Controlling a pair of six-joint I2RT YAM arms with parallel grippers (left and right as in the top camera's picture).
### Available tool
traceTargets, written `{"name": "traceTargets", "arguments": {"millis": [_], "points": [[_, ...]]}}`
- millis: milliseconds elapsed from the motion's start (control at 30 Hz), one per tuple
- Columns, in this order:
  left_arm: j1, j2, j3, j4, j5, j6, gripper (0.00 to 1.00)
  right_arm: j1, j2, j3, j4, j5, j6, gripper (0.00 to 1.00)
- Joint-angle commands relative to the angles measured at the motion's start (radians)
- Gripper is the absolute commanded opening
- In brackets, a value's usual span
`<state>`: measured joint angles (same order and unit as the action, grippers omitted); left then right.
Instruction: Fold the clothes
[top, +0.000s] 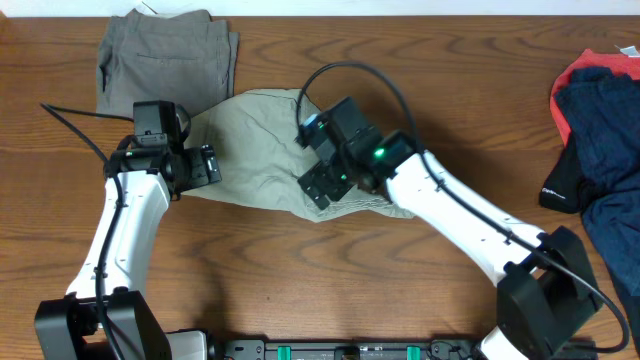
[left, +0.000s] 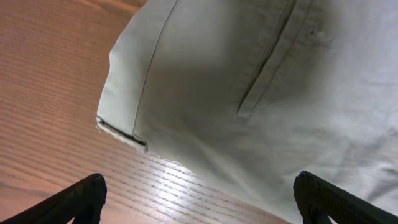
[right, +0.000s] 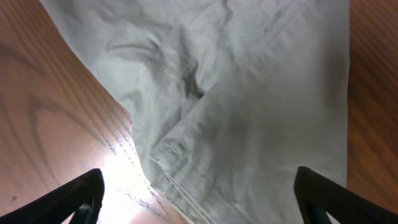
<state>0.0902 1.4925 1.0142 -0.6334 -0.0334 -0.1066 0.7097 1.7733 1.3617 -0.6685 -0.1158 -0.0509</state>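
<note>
Bare table (top: 470, 90) between khaki trousers (top: 255, 150) and pile (top: 600, 140)

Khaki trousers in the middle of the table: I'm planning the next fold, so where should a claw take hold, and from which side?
Probably the seamed corner of the khaki trousers, nearest the open left claw. It juts onto the table with a clear stitched edge, so come from the left, sliding one finger under; the middle offers only spread cloth, harder to pinch.
</note>
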Motion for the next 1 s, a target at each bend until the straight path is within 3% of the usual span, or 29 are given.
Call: {"name": "traceTargets", "arguments": {"millis": [0,133,267,967], "points": [[0.007,0.006,-0.031,0.023,-0.005,-0.011,0.98,0.043,0.040,0.000,0.005,0.117,0.020,0.93],[0.007,0.006,-0.074,0.071,-0.005,-0.011,0.98,0.080,0.093,0.000,0.005,0.174,0.020,0.93],[0.007,0.006,-0.103,0.105,-0.005,-0.011,0.98,0.106,0.128,0.000,0.010,0.157,0.028,0.84],[0.007,0.006,-0.113,0.127,-0.004,-0.011,0.98,0.135,0.219,0.002,-0.069,0.300,-0.037,0.83]]}}
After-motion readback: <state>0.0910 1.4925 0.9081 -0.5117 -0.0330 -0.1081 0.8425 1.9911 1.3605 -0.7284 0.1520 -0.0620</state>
